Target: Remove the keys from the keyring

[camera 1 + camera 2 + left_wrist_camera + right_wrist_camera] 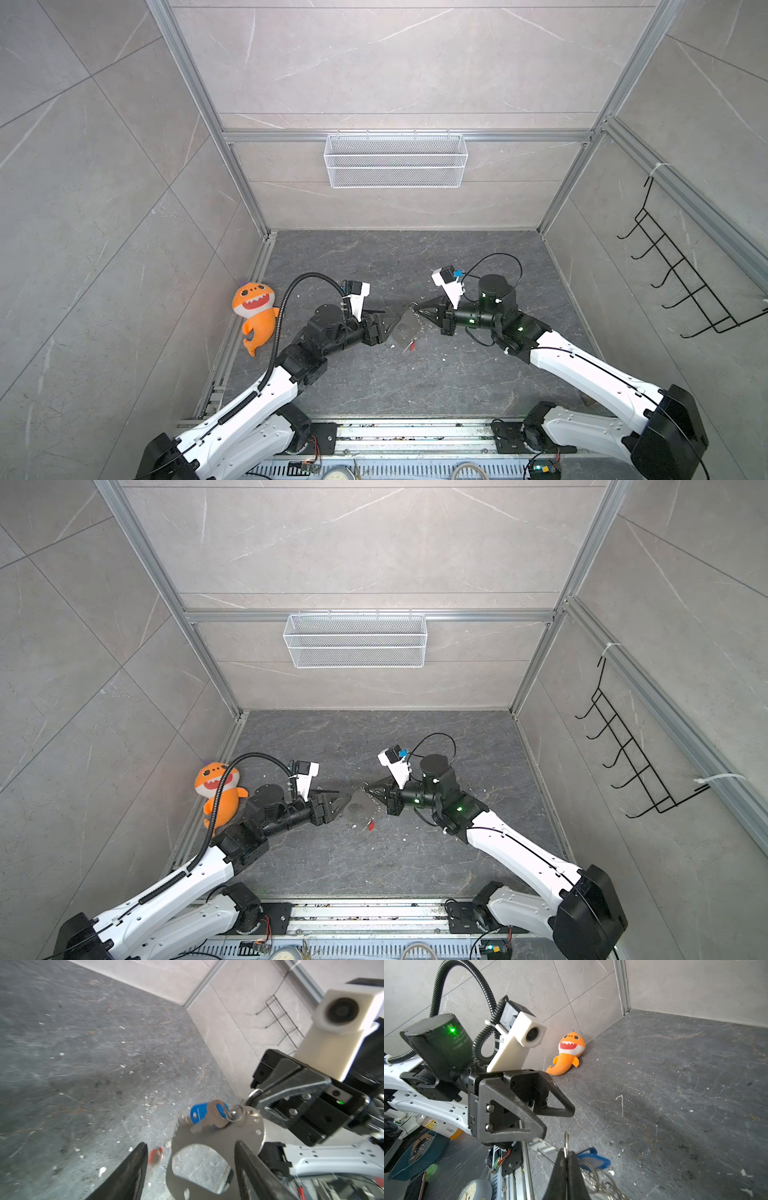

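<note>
The keyring's flat grey fob (405, 328) (358, 808) hangs tilted above the dark floor between the two arms. My right gripper (415, 309) (566, 1152) is shut on the thin silver ring (566, 1142) at the fob's top. The blue-tagged key (207, 1112) (593, 1159) hangs on that ring. My left gripper (191, 1147) (386, 324) is open, its fingers (137, 1167) standing either side of the fob's cutout end (180, 1147); one finger overlaps the fob's edge. The red-tagged key (155, 1154) (412, 345) shows blurred beside the other finger; I cannot tell whether it is attached.
An orange plush toy (253, 311) lies against the left wall. A white wire basket (395, 160) hangs on the back wall, a black hook rack (681, 274) on the right wall. White scraps dot the floor (415, 395). A metal rail (415, 432) runs along the front edge.
</note>
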### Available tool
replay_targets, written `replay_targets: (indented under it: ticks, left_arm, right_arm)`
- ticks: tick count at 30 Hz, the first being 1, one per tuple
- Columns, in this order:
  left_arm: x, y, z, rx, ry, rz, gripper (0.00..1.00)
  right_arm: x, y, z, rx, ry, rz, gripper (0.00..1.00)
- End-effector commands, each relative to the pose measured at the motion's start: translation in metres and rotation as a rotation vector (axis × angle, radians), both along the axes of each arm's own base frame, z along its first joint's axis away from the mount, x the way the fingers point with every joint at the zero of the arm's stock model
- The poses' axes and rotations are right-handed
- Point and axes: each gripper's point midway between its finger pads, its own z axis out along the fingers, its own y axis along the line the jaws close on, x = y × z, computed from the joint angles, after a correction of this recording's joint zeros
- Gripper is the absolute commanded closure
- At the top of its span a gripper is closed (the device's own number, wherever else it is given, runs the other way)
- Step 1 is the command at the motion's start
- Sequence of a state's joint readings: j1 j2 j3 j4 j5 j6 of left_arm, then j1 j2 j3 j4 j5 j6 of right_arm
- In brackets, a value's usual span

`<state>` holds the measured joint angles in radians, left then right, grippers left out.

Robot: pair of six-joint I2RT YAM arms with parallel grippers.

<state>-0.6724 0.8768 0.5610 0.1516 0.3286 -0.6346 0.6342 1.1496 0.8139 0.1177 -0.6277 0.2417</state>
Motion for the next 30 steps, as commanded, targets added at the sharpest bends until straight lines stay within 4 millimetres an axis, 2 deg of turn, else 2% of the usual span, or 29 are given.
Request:
replay_targets:
  ticks: [1,6,12,15,24,30]
  left_arm:
    - [-0.012,-0.011,0.039,-0.069,-0.131,-0.097,0.33]
    - [-0.027,-0.027,0.042,-0.058,-0.172,-0.171,0.31]
    - [-0.026,-0.045,0.027,0.046,-0.165,-0.160,0.38]
    - [-0.021,-0.043,0.024,0.101,-0.188,-0.108,0.38]
    - [0.005,-0.015,0.025,0.241,-0.276,0.100,0.38]
    - [0.004,-0.026,0.028,0.230,-0.291,0.058,0.34]
  right_arm:
    - [-0.009,-0.004,0.022,0.052,-0.081,0.045,1.00]
    - [-0.004,-0.008,0.028,0.107,-0.064,0.031,1.00]
    - [-0.001,-0.005,0.035,0.172,-0.053,0.074,1.00]
    - [-0.002,-0.001,0.039,0.189,-0.046,0.118,1.00]
    - [-0.008,0.004,0.037,0.212,-0.008,0.187,1.00]
    - [-0.011,0.004,0.038,0.230,0.000,0.197,1.00]
